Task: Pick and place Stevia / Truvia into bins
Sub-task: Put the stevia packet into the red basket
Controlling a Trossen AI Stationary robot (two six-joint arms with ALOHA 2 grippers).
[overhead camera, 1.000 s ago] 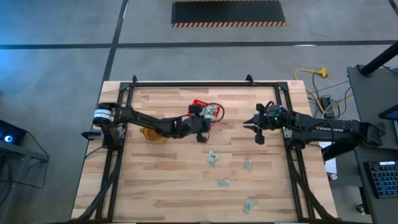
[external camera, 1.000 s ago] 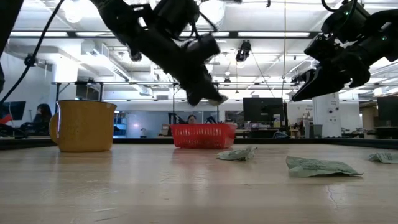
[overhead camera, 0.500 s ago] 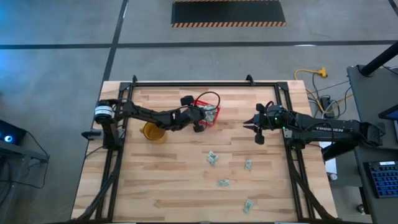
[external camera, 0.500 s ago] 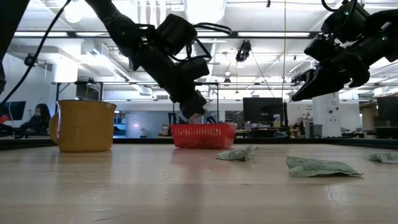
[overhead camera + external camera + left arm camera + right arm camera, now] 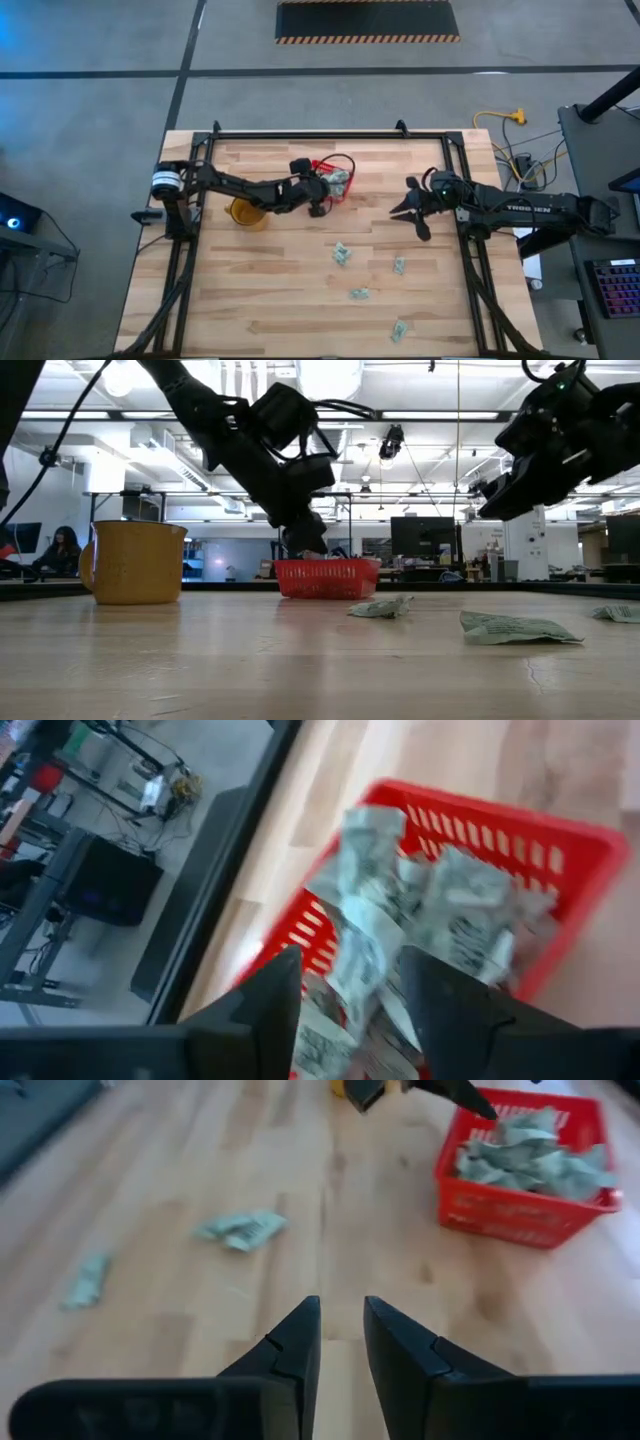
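Note:
The red basket (image 5: 337,178) stands near the table's far edge, heaped with pale green and white Stevia sachets (image 5: 455,910). My left gripper (image 5: 345,1005) hovers open just above the basket's near-left part (image 5: 305,546). A crumpled sachet (image 5: 360,955) shows between its spread fingers, over the heap. Several more sachets lie flat on the wood at mid table (image 5: 342,253), (image 5: 399,265), (image 5: 358,294). My right gripper (image 5: 397,211) hangs above the table to the right of the basket, its fingers (image 5: 300,1330) a narrow gap apart with nothing between them.
A yellow mug (image 5: 245,212) stands left of the basket under the left arm, and also shows in the low view (image 5: 132,562). Another sachet (image 5: 399,329) lies near the table's front right. A black frame (image 5: 330,134) runs round the table's edge.
My left gripper has gone from the basket's near side toward the far edge and down, until it is over the basket. There it has opened and let go of the pale sachet it carried. My right gripper has turned a little on the spot.

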